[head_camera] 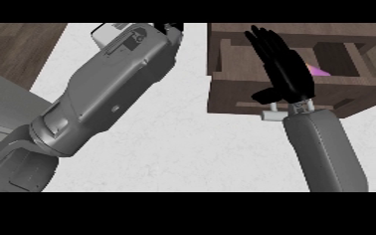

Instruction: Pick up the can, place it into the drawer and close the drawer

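While the right hand (pixel 283 69) hangs over the front of the wooden drawer (pixel 235 87) with its fingers straight and released, grasping nothing, a sliver of pink (pixel 321 70) shows inside the drawer just right of the palm. That sliver may be the can, though too little of it shows to be sure. If it is, what remains is the closing, and the risk lies there. The fingers reach across the drawer's front edge and over its inside, so pushing now could trap them between the drawer and its housing, or skew the drawer on its runners. The pale handle (pixel 272 112) sits near the wrist and could catch on it. The left hand (pixel 173 28) is almost wholly hidden at the top edge, so I cannot tell its state. The surface (pixel 183 149) is white and speckled, and dark wood floor (pixel 26 50) shows at the upper left.
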### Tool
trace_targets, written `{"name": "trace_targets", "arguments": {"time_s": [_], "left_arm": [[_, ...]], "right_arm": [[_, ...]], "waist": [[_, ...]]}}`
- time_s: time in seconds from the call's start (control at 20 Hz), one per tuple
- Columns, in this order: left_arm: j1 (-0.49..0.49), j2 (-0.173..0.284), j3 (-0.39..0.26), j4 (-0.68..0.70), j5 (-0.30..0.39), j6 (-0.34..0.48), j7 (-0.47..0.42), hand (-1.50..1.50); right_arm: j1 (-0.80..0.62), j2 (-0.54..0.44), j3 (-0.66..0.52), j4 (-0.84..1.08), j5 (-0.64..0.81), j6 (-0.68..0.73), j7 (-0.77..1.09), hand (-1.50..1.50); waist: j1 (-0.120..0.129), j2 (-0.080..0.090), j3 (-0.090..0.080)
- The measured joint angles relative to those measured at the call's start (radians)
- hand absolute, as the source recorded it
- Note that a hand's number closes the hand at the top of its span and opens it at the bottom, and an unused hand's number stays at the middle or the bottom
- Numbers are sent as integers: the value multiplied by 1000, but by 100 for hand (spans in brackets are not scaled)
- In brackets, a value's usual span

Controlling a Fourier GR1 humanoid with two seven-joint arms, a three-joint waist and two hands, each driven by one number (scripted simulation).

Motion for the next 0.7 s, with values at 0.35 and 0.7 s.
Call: {"name": "trace_targets", "arguments": {"time_s": [0.35, 0.7], "left_arm": [[55, 78, -2, -129, -38, 25, 69, -150], [107, 144, 7, -219, -67, 25, 117, -150]], "right_arm": [[-131, 9, -33, 315, 92, -187, -18, -150], [-260, -1, -83, 560, 147, -364, -39, -150]], "waist": [[-1, -5, -6], [8, -9, -14]]}}
